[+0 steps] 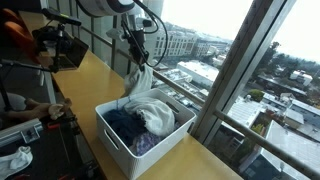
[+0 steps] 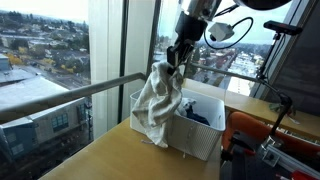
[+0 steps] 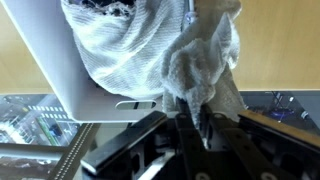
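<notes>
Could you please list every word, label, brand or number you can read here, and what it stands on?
None can be read. The white basket, the pale cloth and the gripper holding it show no lettering; the dark camera gear is too blurred to tell.

**Lighting and image quality.** Daylight enters through the window (image 1: 255, 70), the only evident source. The sky (image 1: 300, 25) is overexposed to white in both exterior views. The table (image 1: 95, 75) receives soft, warm light with faint shadows, and its far left lies in shade. The cloth (image 2: 158, 100), backlit in an exterior view, shows grey folds, and the arm (image 2: 195, 15) above it reads almost as a silhouette. In the wrist view the gripper (image 3: 195, 122) is dark and out of focus, and the cloth's bright weave is slightly blurred. All frames are coarse and low in detail.
</notes>
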Controlling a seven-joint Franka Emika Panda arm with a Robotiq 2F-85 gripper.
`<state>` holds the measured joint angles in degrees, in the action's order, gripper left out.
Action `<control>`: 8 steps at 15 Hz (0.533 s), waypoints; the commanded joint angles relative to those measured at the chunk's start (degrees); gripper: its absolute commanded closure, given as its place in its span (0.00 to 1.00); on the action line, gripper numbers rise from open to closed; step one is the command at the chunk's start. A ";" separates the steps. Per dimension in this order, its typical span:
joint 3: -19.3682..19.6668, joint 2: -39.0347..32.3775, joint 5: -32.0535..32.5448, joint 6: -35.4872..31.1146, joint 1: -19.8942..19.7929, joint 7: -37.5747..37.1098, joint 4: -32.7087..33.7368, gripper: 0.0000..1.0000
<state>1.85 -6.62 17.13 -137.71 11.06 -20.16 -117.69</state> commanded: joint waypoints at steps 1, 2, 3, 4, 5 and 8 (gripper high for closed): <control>-0.72 4.58 1.23 2.42 -3.14 -0.26 -0.87 0.97; -0.78 5.26 1.38 2.70 -3.83 -0.34 -0.80 0.97; -0.80 5.83 1.27 3.34 -4.51 -0.13 -0.32 0.97; -0.84 6.47 1.20 3.99 -5.17 0.06 0.08 0.97; -0.87 7.09 1.28 4.48 -5.72 0.01 0.41 0.97; -0.91 8.47 1.07 6.04 -7.31 0.39 1.48 0.97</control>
<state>1.80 -0.17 17.14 -134.40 5.60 -20.07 -117.24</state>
